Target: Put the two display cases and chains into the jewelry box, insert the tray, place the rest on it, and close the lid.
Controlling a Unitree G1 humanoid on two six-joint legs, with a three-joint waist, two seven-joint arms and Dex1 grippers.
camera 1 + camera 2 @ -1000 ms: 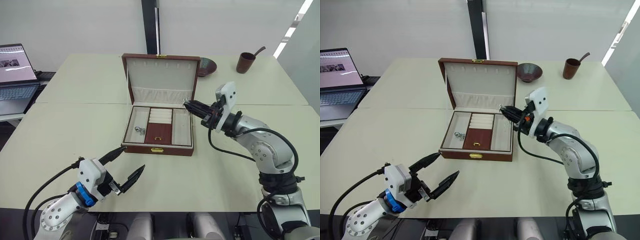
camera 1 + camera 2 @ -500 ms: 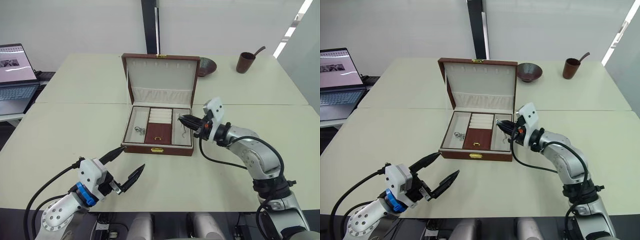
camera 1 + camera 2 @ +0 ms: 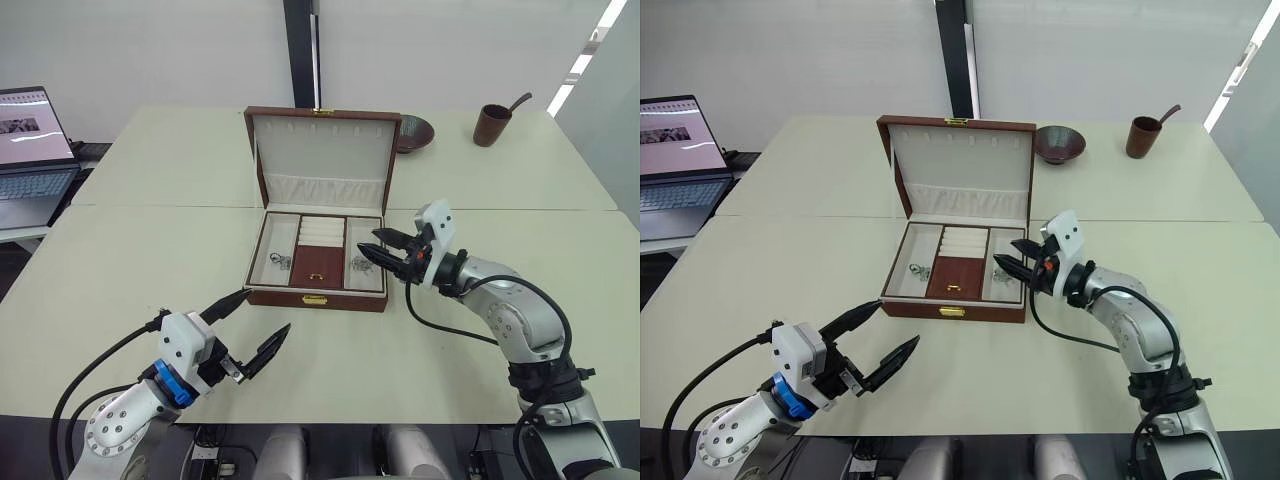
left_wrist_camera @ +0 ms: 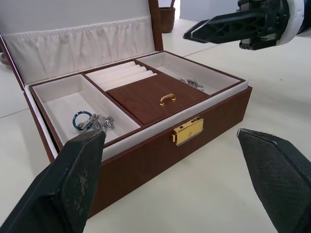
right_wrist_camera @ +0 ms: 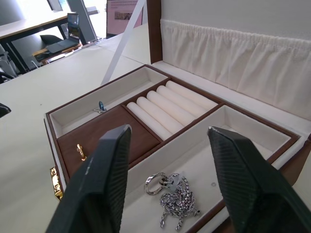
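Tray [image 3: 316,256] sits inside the open jewelry box [image 3: 316,296].

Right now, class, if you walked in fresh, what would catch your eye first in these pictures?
The open jewelry box sits mid-table, its lid raised and the tray seated inside. The right gripper hangs with fingers spread over the tray's right section, where a chain lies heaped. The left gripper hovers open nearer the table's front edge.
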